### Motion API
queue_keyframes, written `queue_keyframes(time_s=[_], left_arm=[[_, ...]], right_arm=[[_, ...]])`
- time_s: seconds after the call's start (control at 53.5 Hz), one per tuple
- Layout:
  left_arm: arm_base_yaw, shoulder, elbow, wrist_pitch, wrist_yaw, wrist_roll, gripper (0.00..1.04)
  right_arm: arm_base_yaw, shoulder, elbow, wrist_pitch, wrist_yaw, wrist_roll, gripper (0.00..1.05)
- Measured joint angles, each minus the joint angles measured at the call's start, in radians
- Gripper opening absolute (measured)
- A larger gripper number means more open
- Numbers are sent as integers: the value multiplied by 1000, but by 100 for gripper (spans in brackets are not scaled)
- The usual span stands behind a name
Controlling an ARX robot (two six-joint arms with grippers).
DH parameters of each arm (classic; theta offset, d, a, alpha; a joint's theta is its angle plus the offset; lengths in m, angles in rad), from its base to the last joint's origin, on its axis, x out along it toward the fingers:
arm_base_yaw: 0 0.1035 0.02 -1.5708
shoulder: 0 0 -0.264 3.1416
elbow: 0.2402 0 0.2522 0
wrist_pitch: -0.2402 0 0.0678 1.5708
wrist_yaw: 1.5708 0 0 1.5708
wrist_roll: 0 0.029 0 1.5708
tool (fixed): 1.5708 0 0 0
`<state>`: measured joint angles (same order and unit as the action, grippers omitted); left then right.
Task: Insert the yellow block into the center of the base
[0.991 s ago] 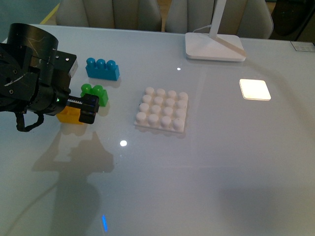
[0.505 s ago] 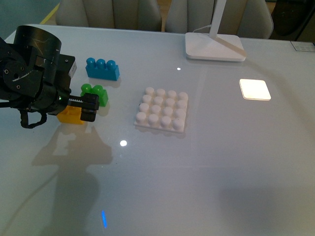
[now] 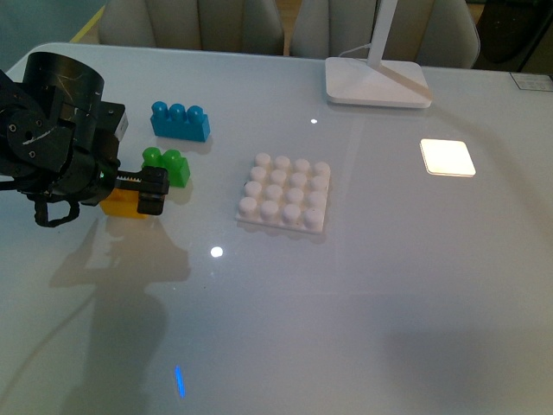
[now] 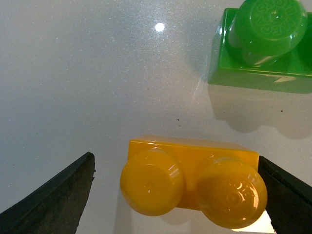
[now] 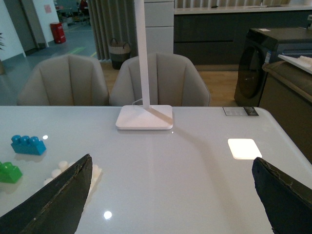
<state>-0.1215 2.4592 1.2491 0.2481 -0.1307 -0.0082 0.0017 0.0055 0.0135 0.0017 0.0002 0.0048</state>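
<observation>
Yellow block [image 4: 192, 180] sits upright on the table [image 3: 389, 303], studs up, not yet lifted. Left gripper [image 4: 174, 156] straddles it: jaws spread wide with nothing clamped, one finger close to the block's end, the other clearly apart from it. Green brick [image 4: 258, 53] lies just beside the block; base [image 3: 283, 194] is well apart from it, toward our right arm.

Risks as we judge them:
- Uneven closing could skid or twist the block on the glossy table.
- A drifting finger may nudge the green brick.
- A tilted grasp would foul seating on the base's centre studs.

Right gripper [image 5: 170, 161] has its jaws wide and empty.
</observation>
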Motion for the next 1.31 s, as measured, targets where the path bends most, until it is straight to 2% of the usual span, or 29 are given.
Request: queue_keyframes(time_s=[0.112, 0.187, 0.281, 0.337, 0.636, 0.823, 1.066, 1.309], left_arm=[[0, 0, 0, 0, 0, -4, 97], [0, 0, 0, 0, -1, -8, 87], [-2, 0, 0, 0, 0, -18, 67], [-4, -4, -2, 1, 0, -22, 63], [-47, -93, -62, 0, 10, -64, 63], [-167, -222, -103, -59, 4, -144, 63], [-344, -241, -81, -140, -27, -261, 63], [-425, -219, 15, -175, -35, -315, 63]], right_arm=[[0, 0, 0, 0, 0, 0, 96], [0, 0, 0, 0, 0, 0, 96], [0, 0, 0, 0, 0, 0, 96], [0, 0, 0, 0, 0, 0, 96], [0, 0, 0, 0, 0, 0, 96], [0, 0, 0, 0, 0, 0, 96], [0, 0, 0, 0, 0, 0, 96], [0, 0, 0, 0, 0, 0, 96]])
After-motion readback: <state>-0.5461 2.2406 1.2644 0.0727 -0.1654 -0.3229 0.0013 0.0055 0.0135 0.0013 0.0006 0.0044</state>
